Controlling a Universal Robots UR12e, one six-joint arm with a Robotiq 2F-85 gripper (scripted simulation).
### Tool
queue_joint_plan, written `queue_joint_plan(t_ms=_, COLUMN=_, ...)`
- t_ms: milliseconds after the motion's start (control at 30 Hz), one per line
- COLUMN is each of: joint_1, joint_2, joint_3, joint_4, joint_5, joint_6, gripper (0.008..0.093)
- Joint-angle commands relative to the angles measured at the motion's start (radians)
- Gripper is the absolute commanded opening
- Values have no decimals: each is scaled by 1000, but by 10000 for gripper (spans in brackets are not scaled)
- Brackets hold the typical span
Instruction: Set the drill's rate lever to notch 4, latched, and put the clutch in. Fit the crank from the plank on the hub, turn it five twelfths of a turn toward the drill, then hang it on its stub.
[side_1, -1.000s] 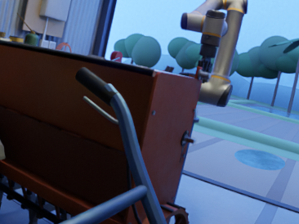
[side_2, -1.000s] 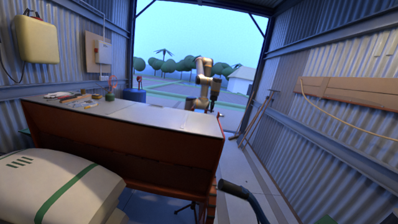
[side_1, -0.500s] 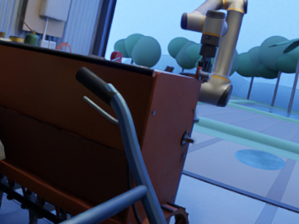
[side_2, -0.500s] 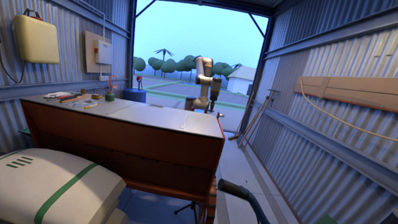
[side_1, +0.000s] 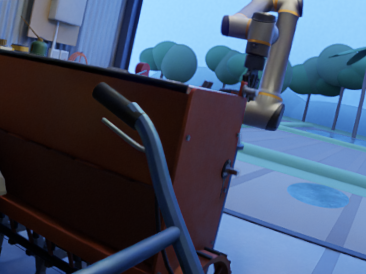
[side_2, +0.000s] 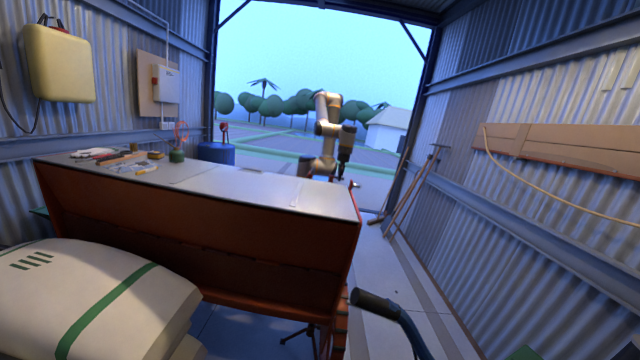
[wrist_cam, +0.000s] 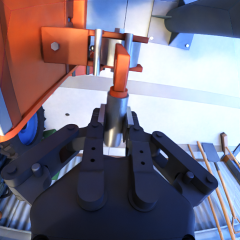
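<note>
At the far end of the orange seed drill, an orange bracket sticks out from the side wall. The orange rate lever rises from that bracket and ends in a dark grey cylindrical grip. My gripper is clamped around this grip, reaching down beside the drill's end wall. A small stub pokes out of the end wall lower down. The crank and the clutch are not in view.
The drill's hopper lid carries small tools at its far left. A blue handlebar rises close to the side camera. Long-handled tools lean on the right shed wall, a white sack lies in front, and a blue barrel stands by the doorway.
</note>
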Motion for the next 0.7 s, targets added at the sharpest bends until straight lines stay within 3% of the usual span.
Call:
queue_joint_plan(t_ms=0, joint_1=0, joint_2=2, joint_3=-2, joint_4=0, joint_5=0, joint_6=0, gripper=80)
queue_joint_plan(t_ms=667, joint_1=-14, joint_2=78, joint_3=-84, joint_4=123, joint_5=17, joint_6=-15, gripper=80)
